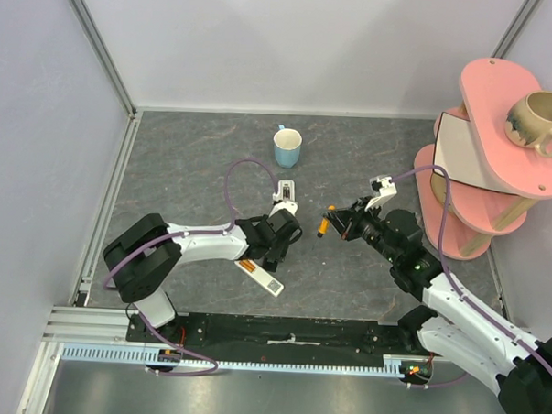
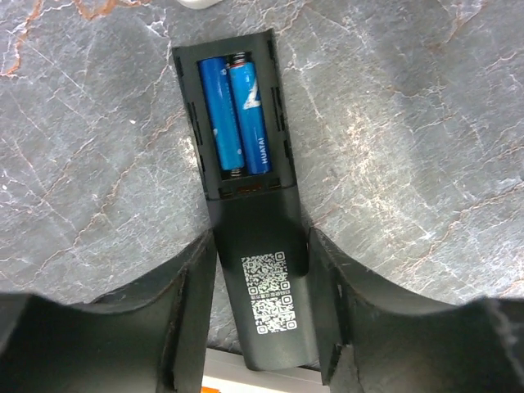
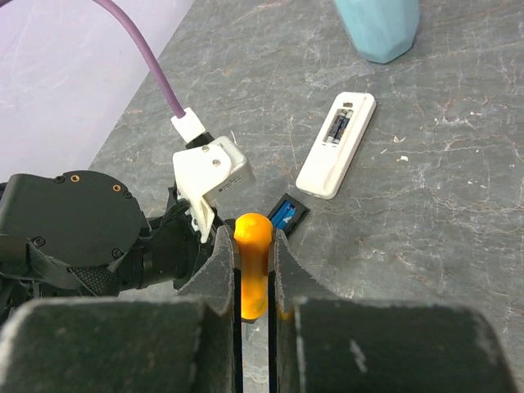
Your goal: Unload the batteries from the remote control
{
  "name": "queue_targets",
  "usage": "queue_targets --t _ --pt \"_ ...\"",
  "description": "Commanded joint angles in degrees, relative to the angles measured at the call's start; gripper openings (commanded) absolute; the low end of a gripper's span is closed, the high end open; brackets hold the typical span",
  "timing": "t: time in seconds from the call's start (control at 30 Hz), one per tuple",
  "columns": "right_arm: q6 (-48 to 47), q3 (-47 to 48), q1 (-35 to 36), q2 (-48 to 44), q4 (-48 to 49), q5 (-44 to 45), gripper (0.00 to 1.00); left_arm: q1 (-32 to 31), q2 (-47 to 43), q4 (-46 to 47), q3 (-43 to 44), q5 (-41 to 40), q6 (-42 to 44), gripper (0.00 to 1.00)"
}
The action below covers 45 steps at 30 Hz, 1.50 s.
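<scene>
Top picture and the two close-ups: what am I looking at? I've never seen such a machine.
Two robot arms are bolted to the near edge of a table. The wide picture looks down from above; each close-up comes from a camera on one wrist. The left gripper clasps a black remote, its back open, two blue batteries inside. The right gripper pinches an orange screwdriver. Also on the table: an open white remote and a blue cup. A pink shelf at the side holds a mug.

Two batteries (image 2: 237,115) side by side in the remote (image 2: 254,221), cup (image 1: 287,148) behind, shelf (image 1: 499,134) far right.
</scene>
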Motion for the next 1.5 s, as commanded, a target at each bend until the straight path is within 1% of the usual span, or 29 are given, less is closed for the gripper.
queue_targets --t 0.0,0.03,0.07,0.1,0.2,0.23,0.33,0.37,0.43,0.47,0.5,0.57,0.63,0.77,0.87,0.97,1.07,1.1,1.17,1.2,1.27,1.3,1.47 --pt "-1.18 -0.35 0.01 -2.02 0.09 1.93 0.0 -0.06 -0.84 -1.02 -3.47 0.18 1.15 0.46" --pt "-1.1 -0.44 0.01 -2.19 0.09 1.85 0.0 -0.06 -0.85 -0.58 -3.82 -0.08 1.42 0.23" --pt "-1.18 -0.44 0.01 -2.37 0.18 1.59 0.0 -0.06 -0.67 -0.49 -3.65 -0.35 1.86 0.12" --pt "-1.36 -0.53 0.01 -2.37 0.27 1.32 0.0 -0.06 -0.41 -0.49 -3.39 -0.52 2.91 0.09" --pt "-1.45 -0.44 -0.43 -2.37 0.01 1.06 0.0 -0.15 1.0 -0.22 -0.59 1.23 5.28 0.09" --pt "-1.53 -0.44 -0.77 -2.54 -0.26 1.06 0.0 -0.15 1.17 0.82 -0.23 2.02 5.81 0.06" --pt "-1.53 -0.44 -2.97 -2.81 -2.28 1.93 0.0 -0.32 0.83 4.06 0.39 5.88 7.48 0.04" --pt "-1.53 -0.7 -4.8 -2.89 -2.63 1.76 0.0 -0.41 0.22 5.21 0.3 8.07 8.01 0.03" --pt "-0.83 -1.23 -7.71 -2.9 -2.81 -0.87 0.0 -1.11 -0.4 6.62 0.3 9.75 9.59 0.02" --pt "-0.57 -1.75 -11.03 -2.72 -2.81 -1.92 0.0 -1.64 -0.75 7.59 0.39 10.72 10.03 0.02" --pt "-0.05 -1.93 -12.54 -2.55 -2.81 -4.37 0.0 -2.95 -1.02 7.95 0.65 10.81 11.34 0.02" --pt "0.13 -2.37 -16.66 -1.67 -2.72 -6.66 0.0 -4.53 -0.93 8.65 1.18 10.38 12.92 0.02" --pt "0.14 -2.46 -19.22 -1.05 -2.72 -8.69 0.0 -6.99 -0.58 8.91 2.32 9.59 13.99 0.02" --pt "0.14 -3.07 -21.95 -0.61 -2.37 -10.72 0.0 -10.95 1.0 10.14 4.25 9.93 17.85 0.03" --pt "0.22 -3.6 -23.27 -0.61 -2.02 -12.12 0.0 -12.18 2.14 10.67 5.31 10.99 19.35 0.06" --pt "0.14 -4.39 -23.8 -0.7 -1.58 -12.74 0.0 -12.36 3.63 10.5 6.1 11.25 19.96 0.13" --pt "0.13 -5.27 -23.81 -1.14 -0.96 -12.92 0.0 -12.36 4.95 9.18 6.63 10.2 20.05 0.31" --pt "0.22 -5.53 -23.89 -1.05 -0.87 -12.92 0.0 -12.54 5.04 9.09 6.63 10.2 20.14 0.41" --pt "0.22 -6.15 -23.81 -1.22 -0.17 -13.0 0.0 -12.45 5.04 9.0 6.54 10.02 20.23 0.51" --pt "0.4 -6.24 -23.81 -1.23 0.0 -13.27 0.0 -12.45 4.96 9.09 6.46 10.11 20.32 0.58" --pt "0.31 -6.33 -23.81 -1.14 0.27 -13.44 0.0 -12.63 4.26 9.09 5.93 9.67 20.58 0.63" --pt "0.22 -6.33 -23.81 -1.14 0.44 -13.79 0.0 -12.71 3.9 9.18 5.67 9.5 20.67 0.67" --pt "-1.44 -6.41 -23.89 -2.8 0.01 -14.24 0.0 -12.71 0.92 9.27 2.42 8.97 20.23 0.7"
